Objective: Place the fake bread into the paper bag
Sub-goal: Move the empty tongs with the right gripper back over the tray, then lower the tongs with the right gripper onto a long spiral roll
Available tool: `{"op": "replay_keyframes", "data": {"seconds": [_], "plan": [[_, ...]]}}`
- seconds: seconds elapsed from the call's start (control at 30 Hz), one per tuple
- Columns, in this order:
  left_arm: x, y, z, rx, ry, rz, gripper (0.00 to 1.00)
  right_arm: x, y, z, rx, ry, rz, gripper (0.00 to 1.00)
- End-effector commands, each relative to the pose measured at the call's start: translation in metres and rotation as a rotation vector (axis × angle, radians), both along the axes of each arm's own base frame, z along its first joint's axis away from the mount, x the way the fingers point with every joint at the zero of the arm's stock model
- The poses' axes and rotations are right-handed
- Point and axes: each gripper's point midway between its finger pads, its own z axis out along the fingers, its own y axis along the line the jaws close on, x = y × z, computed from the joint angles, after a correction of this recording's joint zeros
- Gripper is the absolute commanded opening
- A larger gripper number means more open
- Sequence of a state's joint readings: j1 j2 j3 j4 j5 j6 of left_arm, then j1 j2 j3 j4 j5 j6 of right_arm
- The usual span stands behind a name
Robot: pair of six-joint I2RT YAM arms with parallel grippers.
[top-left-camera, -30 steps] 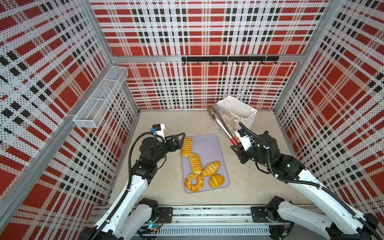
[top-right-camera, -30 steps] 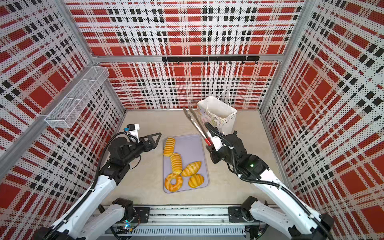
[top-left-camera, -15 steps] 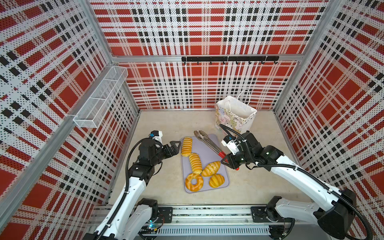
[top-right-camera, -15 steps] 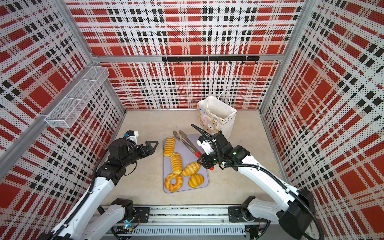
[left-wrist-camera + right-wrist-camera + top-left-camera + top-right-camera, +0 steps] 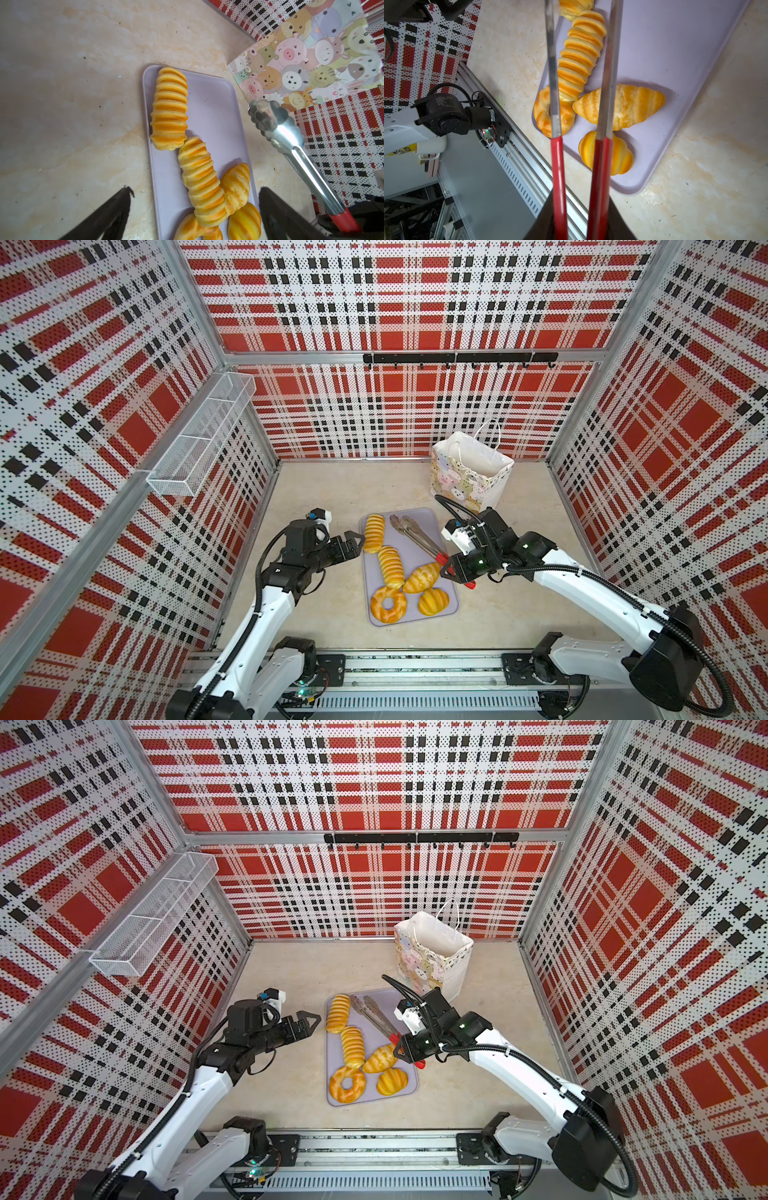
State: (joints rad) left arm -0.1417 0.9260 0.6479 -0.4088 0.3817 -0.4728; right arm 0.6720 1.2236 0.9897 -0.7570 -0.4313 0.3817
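Whole cell is boxed in on three sides by perforated panels point(image 5: 415, 302) printed in red, black and white plaid, held in bare aluminium framing point(image 5: 291, 358). White wire mesh basket point(image 5: 199, 439) hangs on the left wall, black hook rail point(image 5: 457, 358) runs along the back one. The floor is a beige marbled tabletop point(image 5: 332, 489), a bit speckled with dirt, and there's a metal rail point(image 5: 415, 668) across the front edge. Lighting is bright and pretty even

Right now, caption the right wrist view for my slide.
Right gripper grips red-handled tongs; five fake breads lie on the lavender tray beyond.
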Motion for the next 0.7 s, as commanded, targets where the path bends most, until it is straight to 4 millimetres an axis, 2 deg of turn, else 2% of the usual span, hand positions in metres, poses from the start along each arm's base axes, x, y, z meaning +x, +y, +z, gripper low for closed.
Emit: {"op": "replay_keyframes", "data": {"seconds": [0.0, 0.4, 0.67], "plan": [[0.0, 0.001, 0.003, 0.016, -0.001, -0.019, 0.98, 0.001, 0.009, 0.004, 0.04, 0.011, 0.014, 0.29], [-0.001, -0.002, -0.004, 0.017, 0.0, -0.038, 0.98, -0.006, 0.012, -0.012, -0.015, 0.123, 0.046, 0.3], [-0.002, -0.006, -0.011, 0.011, 0.025, -0.063, 0.98, -0.019, 0.003, -0.021, -0.078, 0.185, 0.067, 0.3]]}}
